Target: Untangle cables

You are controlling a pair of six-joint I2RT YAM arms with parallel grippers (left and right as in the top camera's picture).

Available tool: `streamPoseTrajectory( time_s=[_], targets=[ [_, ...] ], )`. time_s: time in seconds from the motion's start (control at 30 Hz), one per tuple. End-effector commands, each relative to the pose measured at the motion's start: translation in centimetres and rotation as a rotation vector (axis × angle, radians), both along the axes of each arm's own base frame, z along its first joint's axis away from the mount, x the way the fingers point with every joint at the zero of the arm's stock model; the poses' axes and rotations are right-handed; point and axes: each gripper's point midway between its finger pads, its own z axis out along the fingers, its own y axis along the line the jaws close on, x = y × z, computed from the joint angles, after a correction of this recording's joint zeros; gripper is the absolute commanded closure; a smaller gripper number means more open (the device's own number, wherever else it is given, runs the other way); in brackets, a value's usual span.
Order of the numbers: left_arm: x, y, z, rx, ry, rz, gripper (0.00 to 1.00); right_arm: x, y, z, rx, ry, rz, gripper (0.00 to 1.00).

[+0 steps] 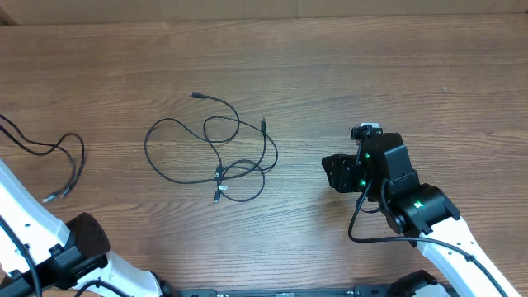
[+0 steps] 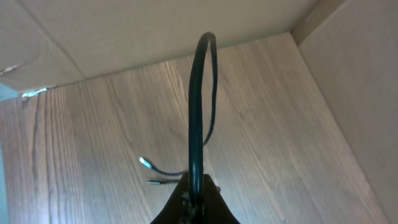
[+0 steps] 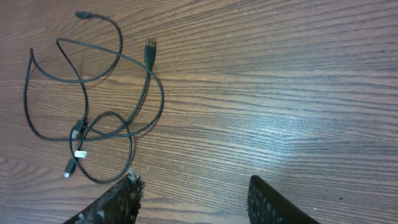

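Note:
A loose tangle of thin black cables [image 1: 216,153] lies mid-table, its loops crossing near two small plugs [image 1: 219,183]. In the right wrist view the same cables [image 3: 93,93] lie up and to the left, one plug [image 3: 149,45] pointing away. My right gripper [image 1: 338,173] stands to the right of the tangle. It is open [image 3: 194,199] over bare wood, with nothing between its fingers. Another black cable [image 1: 70,161] lies at the far left and runs off the edge. My left gripper [image 2: 198,193] is shut on a cable [image 2: 199,93] that arches upward, with silver tips [image 2: 145,162] beyond it.
Cardboard walls [image 2: 155,31] stand along the table's far side and at the corner [image 2: 348,81]. The right arm's own thick black wire [image 1: 355,227] loops beside its wrist. The left arm's base [image 1: 78,247] fills the lower left corner.

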Motion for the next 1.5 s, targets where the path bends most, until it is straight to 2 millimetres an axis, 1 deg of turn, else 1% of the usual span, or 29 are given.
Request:
streamPoseTrajectory(
  time_s=[0.0,0.1,0.13,0.17,0.23,0.27,0.3,0.47,0.57,0.63,0.7,0.77,0.9,1.07,1.13,1.23,1.27,1.3,1.4,1.47],
  targets=[
    [0.6,1.1,-0.9,0.004,0.013,0.035,0.96,0.1,0.0,0.3,-0.002,-0.01,0.002,0.47],
    [1.6,1.7,-1.6,0.005,0.021,0.031,0.96,0.1,0.0,0.2,-0.003,-0.009,0.002,0.48],
    [1.8,1.8,-1.9,0.001,0.024,0.03,0.94,0.0,0.0,0.2,-0.003,-0.008,0.002,0.47],
    [2.1,1.9,-2.4,-0.01,0.032,0.025,0.79,0.0,0.0,0.2,-0.003,-0.008,0.002,0.48],
    [2.7,1.7,-3.2,-0.032,0.05,-0.003,0.39,0.0,0.0,0.2,-0.003,-0.008,0.002,0.48],
    [3.0,1.5,-3.6,-0.045,0.062,-0.033,0.18,0.0,0.0,0.2,-0.003,-0.008,0.002,0.48],
    [3.3,1.2,-3.9,-0.056,0.071,-0.068,0.0,0.0,0.0,0.2,-0.003,-0.008,0.002,0.48],
    [5.1,-1.0,-4.4,-0.133,0.037,-0.216,0.0,0.0,0.0,0.2,-0.003,-0.008,0.002,0.48],
    [6.9,-3.6,-4.3,-0.174,0.009,-0.361,0.0,0.0,0.0,0.2,-0.003,-0.008,0.002,0.48],
    [7.8,-5.1,-4.2,-0.173,0.01,-0.433,0.0,0.0,0.0,0.2,-0.003,-0.008,0.002,0.48],
    [8.8,-7.1,-4.2,-0.168,0.02,-0.512,0.0,0.0,0.0,0.2,-0.004,-0.006,0.002,0.49],
    [9.9,-9.6,-4.2,-0.161,0.029,-0.613,0.0,0.0,0.0,0.1,-0.005,-0.004,0.002,0.49],
    [11.9,-15.6,-4.1,-0.137,0.051,-0.839,0.0,-0.1,-0.1,0.1,-0.007,0.001,0.001,0.48],
    [13.1,-22.9,-4.0,-0.054,0.101,-1.112,0.0,-0.5,-0.2,-0.3,-0.015,0.02,0.001,0.42],
    [13.2,-25.2,-4.0,-0.021,0.117,-1.199,0.0,-0.6,-0.3,-0.4,-0.018,0.025,0.002,0.39],
    [12.6,-27.3,-4.3,-0.024,0.147,-1.26,0.0,-0.7,-0.3,-0.5,-0.02,0.03,0.002,0.33],
    [12.1,-27.7,-4.7,-0.039,0.167,-1.269,0.01,-0.7,-0.3,-0.5,-0.02,0.031,0.001,0.31],
    [11.3,-28.1,-5.2,-0.066,0.2,-1.276,0.01,-0.7,-0.3,-0.5,-0.021,0.033,0.001,0.24],
    [9.8,-28.4,-6.1,-0.124,0.257,-1.26,0.01,-0.7,-0.3,-0.5,-0.021,0.033,0.002,0.19],
    [9.4,-28.4,-6.3,-0.144,0.266,-1.247,0.0,-0.7,-0.3,-0.5,-0.021,0.033,0.002,0.17]
  ],
)
